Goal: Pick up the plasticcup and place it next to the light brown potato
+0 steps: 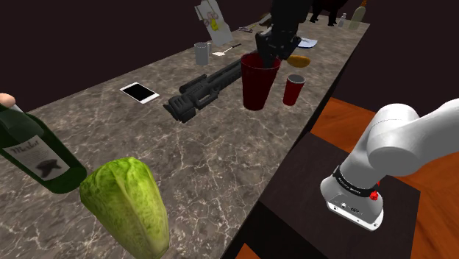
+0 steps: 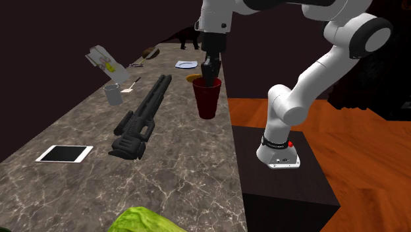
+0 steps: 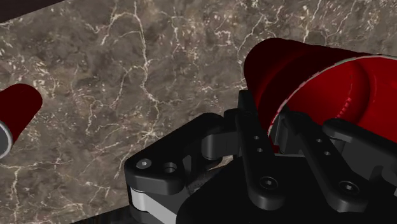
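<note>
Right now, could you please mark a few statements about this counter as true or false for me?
1. The tool clasps the large red cup by its rim. True.
2. The small red cup lies on its side. False: it stands upright on the counter.
3. The black rifle lies between the white tablet and the large red cup. True.
4. The lettuce sits right beside the potato. False: it is at the counter's other end, near the green bottle.
</note>
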### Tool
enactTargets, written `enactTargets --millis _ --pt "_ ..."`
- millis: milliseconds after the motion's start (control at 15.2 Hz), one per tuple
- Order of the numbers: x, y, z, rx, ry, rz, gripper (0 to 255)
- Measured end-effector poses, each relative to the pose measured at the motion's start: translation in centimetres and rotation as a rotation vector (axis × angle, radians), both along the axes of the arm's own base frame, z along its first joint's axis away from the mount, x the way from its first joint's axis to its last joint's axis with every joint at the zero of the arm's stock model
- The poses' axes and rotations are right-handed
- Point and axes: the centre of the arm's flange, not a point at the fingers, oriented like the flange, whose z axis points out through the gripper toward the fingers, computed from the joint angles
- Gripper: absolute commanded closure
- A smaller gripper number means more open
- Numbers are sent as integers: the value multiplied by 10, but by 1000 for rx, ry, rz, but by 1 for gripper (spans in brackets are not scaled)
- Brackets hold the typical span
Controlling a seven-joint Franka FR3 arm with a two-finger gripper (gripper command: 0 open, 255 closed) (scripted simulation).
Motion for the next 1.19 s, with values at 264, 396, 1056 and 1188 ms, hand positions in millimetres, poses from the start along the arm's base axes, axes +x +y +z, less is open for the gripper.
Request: enactTargets --millis 264,396,1056,1188 --pt "15 -53 -1 0 0 0 255" --pt "22 -74 -1 1 0 0 255" --pt "60 -202 2 1 0 0 255" --pt "68 -227 1 1 0 0 255"
